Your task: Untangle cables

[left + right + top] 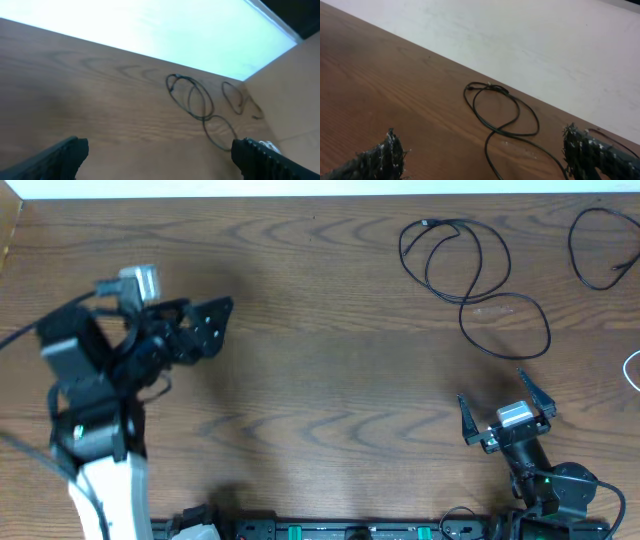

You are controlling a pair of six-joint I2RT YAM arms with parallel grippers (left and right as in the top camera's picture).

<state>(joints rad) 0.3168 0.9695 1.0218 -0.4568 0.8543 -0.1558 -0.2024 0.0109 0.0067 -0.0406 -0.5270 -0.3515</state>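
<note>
Lying on table point(320, 390): looped black cable point(462, 301), second black cable point(571, 240); left jaws, right jaws spread, empty.

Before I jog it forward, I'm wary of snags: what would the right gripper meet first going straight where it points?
Probably nothing on the table; it would pass above the looped black cable, ahead of the open right gripper; depth is unclear.

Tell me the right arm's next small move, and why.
Probably ease the right pincer forward and down over the looped black cable: its jaws stand open and empty, and that cable lies on the table just ahead, crossing over itself.
</note>
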